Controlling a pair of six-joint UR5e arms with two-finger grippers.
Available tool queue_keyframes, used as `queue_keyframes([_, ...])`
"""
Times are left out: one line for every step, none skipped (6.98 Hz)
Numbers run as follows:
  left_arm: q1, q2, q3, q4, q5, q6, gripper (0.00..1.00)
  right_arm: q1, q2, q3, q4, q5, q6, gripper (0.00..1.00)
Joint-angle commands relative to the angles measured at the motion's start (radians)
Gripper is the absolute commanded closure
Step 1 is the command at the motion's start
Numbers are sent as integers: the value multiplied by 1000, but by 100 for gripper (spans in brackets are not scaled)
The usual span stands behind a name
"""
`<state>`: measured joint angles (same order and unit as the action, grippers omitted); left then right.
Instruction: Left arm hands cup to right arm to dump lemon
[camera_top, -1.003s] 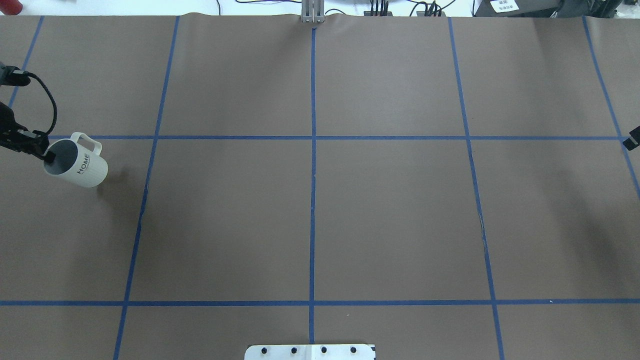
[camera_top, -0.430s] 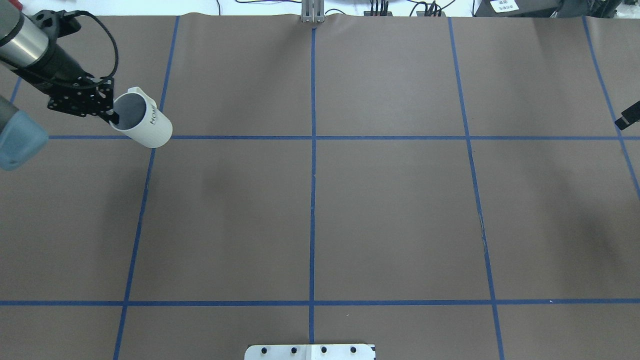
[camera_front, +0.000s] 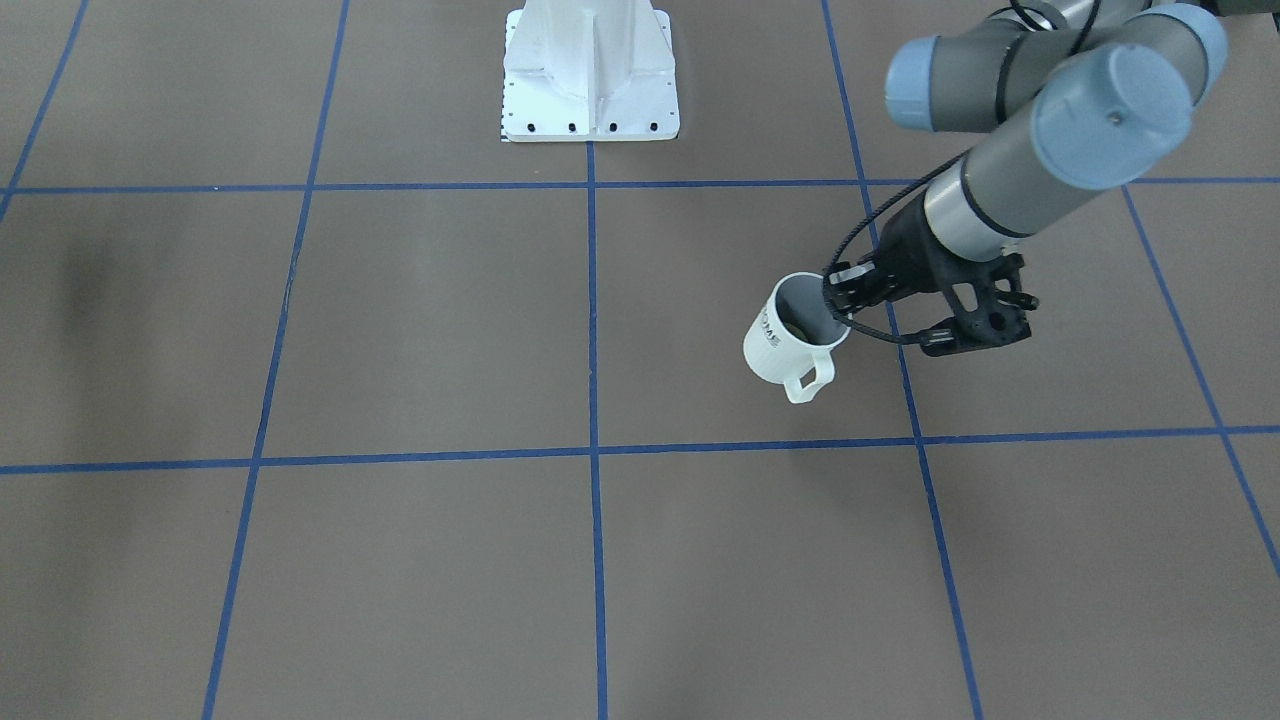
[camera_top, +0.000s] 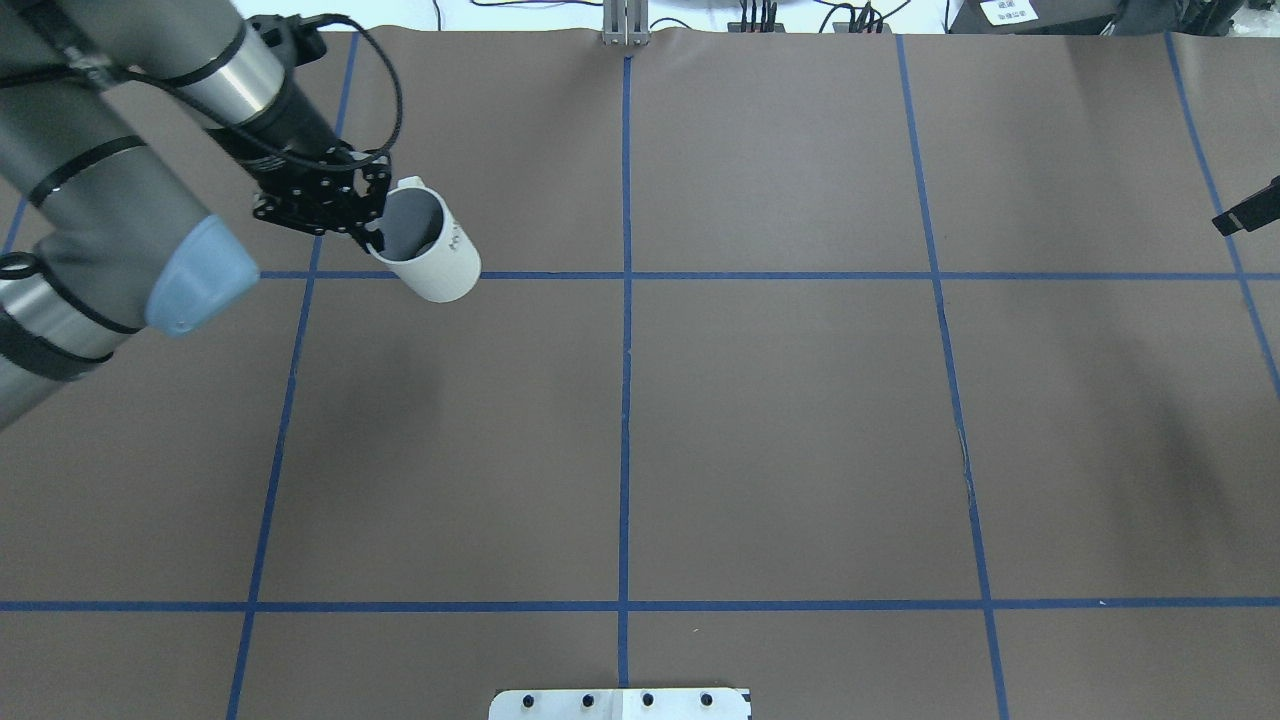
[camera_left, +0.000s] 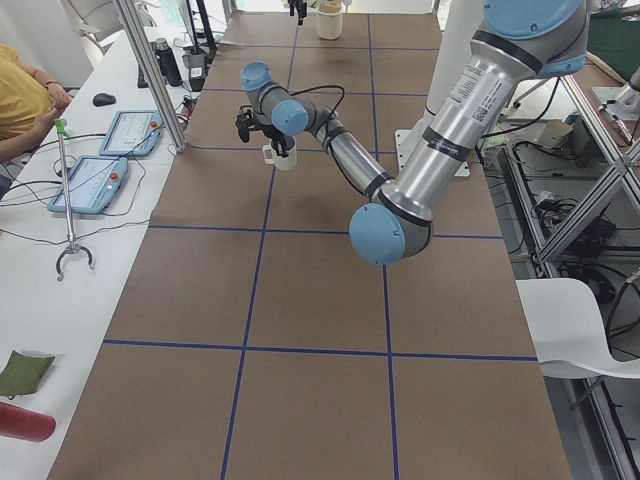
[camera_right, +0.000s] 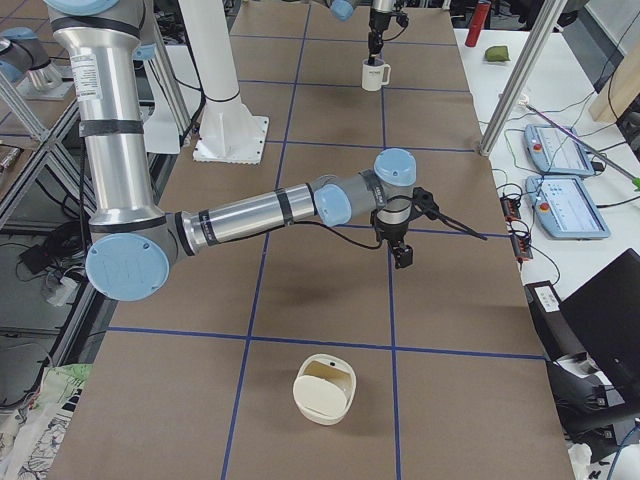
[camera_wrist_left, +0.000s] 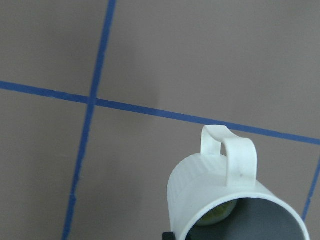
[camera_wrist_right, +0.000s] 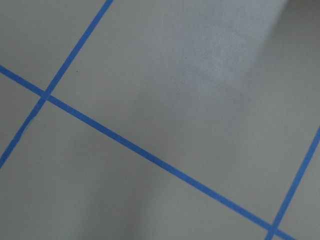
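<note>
Left arm (camera_top: 120, 200) reaching over the table's (camera_top: 780, 430) left half, left end effector (camera_top: 371, 237) pinched onto the rim of the cup (camera_top: 438, 262), cup held tilted clear of the table, lemon (camera_wrist_left: 218, 214) lying inside, right end effector (camera_right: 401, 258) well apart, wide open

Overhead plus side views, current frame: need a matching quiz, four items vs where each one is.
Things:
1. cup
2. lemon
3. right gripper
4. cream container

Places:
A. at the overhead view's right edge, far from the cup
B. inside the cup
C. standing on the table, at the near end in the exterior right view
D. gripped at its rim by the left gripper

Pairs: 1-D, 2-B, 3-A, 4-C
</note>
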<state>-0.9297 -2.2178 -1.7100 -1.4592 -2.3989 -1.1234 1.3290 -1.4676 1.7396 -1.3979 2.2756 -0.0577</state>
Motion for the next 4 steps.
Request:
queue_keyframes([72, -170, 72, 48, 20, -137, 100, -5, 3, -61, 223, 1, 33, 0])
queue_keyframes([86, -266, 142, 52, 35, -210, 100, -19, 0, -95, 344, 19, 124, 0])
queue_keyframes([100, -357, 218, 53, 38, -317, 100, -33, -3, -121, 503, 18, 174, 0])
queue_keyframes([118, -391, 239, 54, 41, -344, 100, -36, -5, -158, 661, 18, 284, 0])
